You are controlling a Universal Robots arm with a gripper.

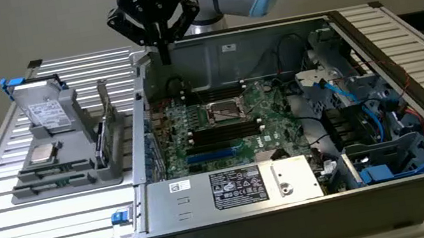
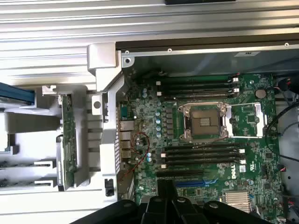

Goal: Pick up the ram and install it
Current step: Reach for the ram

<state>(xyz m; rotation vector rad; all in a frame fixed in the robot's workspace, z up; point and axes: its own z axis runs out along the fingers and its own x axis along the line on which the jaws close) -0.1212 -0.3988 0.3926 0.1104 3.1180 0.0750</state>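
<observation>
The ram (image 1: 100, 144) is a thin dark stick standing on edge in a grey holder (image 1: 67, 179), at the exterior view's left of the open computer case (image 1: 298, 218). In the wrist view a narrow green board (image 2: 69, 140) stands on edge in that holder; I cannot tell whether it is the ram or the card beside it. My gripper (image 1: 164, 54) hangs shut and empty over the case's far left corner, above and apart from the holder. Its dark fingers (image 2: 163, 198) point at the motherboard (image 2: 243, 140). Long black memory slots (image 2: 201, 156) flank the socket.
The holder also carries a silver processor chip (image 1: 41, 154), a drive-like block (image 1: 45, 108) and a card with a metal bracket (image 1: 104, 98). An open processor socket (image 1: 224, 112) sits mid-board. Cables and blue parts (image 1: 366, 112) crowd the case's right side. A slatted metal table (image 1: 5, 225) lies underneath.
</observation>
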